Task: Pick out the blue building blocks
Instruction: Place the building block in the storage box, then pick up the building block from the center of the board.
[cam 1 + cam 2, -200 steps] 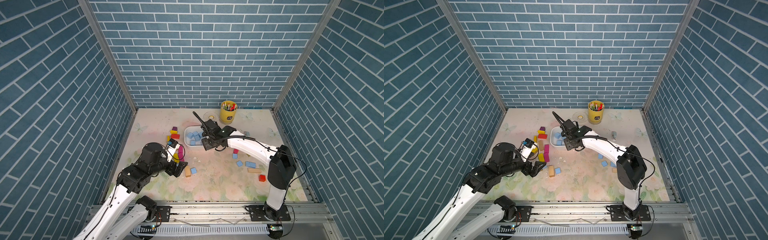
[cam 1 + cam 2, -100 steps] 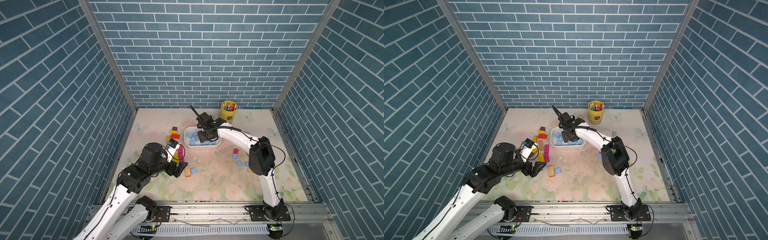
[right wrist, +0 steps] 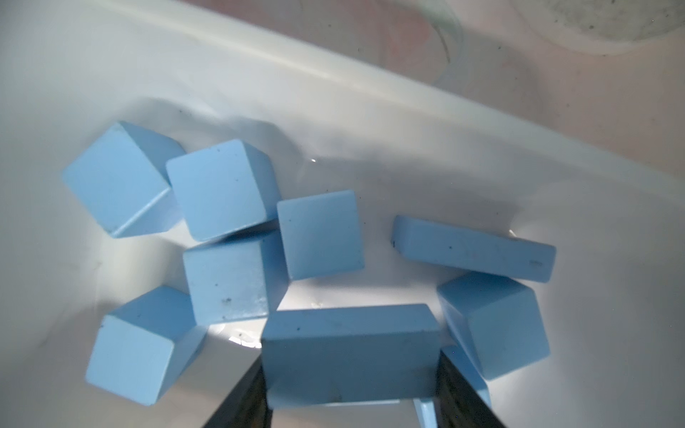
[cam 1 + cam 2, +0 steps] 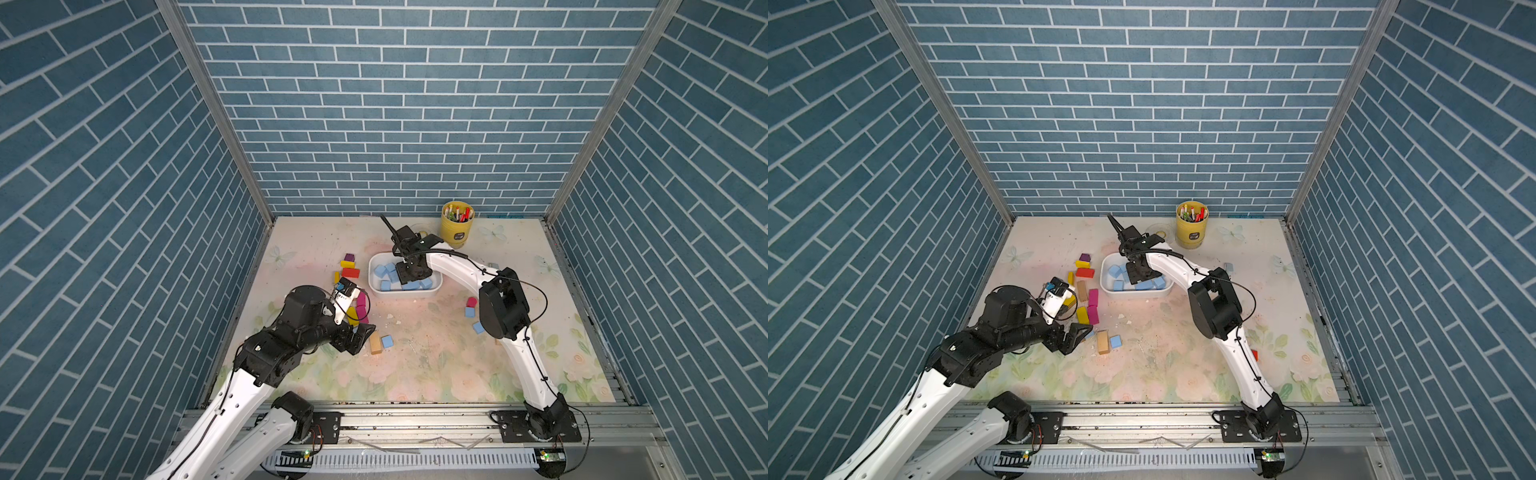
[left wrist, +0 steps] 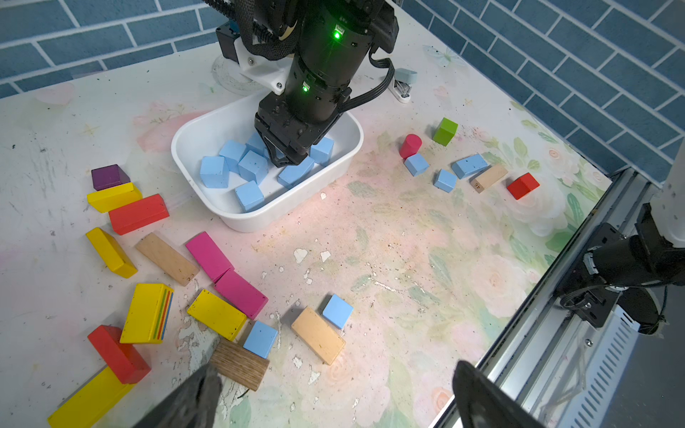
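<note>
Right hand (image 3: 350, 361) is down inside the white tray (image 5: 259, 222), both fingers clamped on a blue brick (image 3: 348, 355) (pads flush on its two ends). Several more blue blocks (image 5: 213, 172) lie loose on the tray floor, with the rim close around the hand.

Left hand (image 5: 333, 389) is spread wide and holds nothing, high over the table (image 5: 389, 241) at its near-left part. Its fingertips are well above the height of a brown striped block (image 5: 239, 363).

Two blue cubes (image 5: 336, 311) are out on the table there. One touches a tan block (image 5: 318, 335), the other touches the brown one.

Three more blue pieces (image 5: 444, 180) sit beside a red cylinder (image 5: 409, 145), toward the front rail (image 5: 537, 315).

Open table runs mid-way between tray and rail.
</note>
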Controlling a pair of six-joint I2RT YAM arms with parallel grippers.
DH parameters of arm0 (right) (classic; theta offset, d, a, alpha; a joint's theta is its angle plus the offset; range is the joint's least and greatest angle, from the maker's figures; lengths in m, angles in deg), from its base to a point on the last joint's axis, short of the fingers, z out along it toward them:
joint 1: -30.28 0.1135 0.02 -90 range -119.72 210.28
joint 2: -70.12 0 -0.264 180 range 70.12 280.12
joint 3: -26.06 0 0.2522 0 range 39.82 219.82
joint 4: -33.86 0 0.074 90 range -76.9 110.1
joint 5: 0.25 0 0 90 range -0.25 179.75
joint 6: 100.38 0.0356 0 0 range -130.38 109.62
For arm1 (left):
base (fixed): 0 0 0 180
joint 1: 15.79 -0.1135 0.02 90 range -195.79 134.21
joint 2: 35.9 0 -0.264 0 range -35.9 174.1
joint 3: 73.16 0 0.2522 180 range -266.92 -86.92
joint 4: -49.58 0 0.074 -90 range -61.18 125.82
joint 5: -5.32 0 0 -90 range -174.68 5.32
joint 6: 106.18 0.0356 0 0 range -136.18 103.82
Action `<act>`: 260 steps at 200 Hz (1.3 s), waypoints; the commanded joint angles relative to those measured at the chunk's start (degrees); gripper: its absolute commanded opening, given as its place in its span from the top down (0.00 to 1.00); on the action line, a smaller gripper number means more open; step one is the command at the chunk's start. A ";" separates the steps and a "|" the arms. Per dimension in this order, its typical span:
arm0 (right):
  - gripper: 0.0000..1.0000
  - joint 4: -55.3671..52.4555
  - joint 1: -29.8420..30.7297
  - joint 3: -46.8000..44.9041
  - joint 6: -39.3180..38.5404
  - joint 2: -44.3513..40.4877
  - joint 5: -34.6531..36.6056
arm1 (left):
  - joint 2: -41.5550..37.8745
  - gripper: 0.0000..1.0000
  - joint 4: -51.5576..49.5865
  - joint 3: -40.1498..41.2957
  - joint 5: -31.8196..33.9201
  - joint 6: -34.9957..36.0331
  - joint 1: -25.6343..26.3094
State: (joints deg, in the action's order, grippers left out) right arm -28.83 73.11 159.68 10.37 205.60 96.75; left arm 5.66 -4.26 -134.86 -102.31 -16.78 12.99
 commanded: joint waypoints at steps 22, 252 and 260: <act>0.22 -2.40 -0.30 2.33 1.52 0.14 -1.41 | -0.35 0.01 -0.20 0.48 -0.39 0.61 0.03; 0.01 7.01 -3.16 -53.05 10.09 -56.16 12.37 | -0.47 0.01 -0.31 0.48 -0.26 0.60 0.05; 0.01 7.03 -3.77 -55.23 10.89 -57.95 12.46 | -0.43 0.01 -0.34 0.48 -0.43 0.61 -0.03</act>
State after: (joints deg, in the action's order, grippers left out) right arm -21.70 71.10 109.47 15.47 153.32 105.76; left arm 5.66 -4.26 -134.86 -102.33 -16.78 12.99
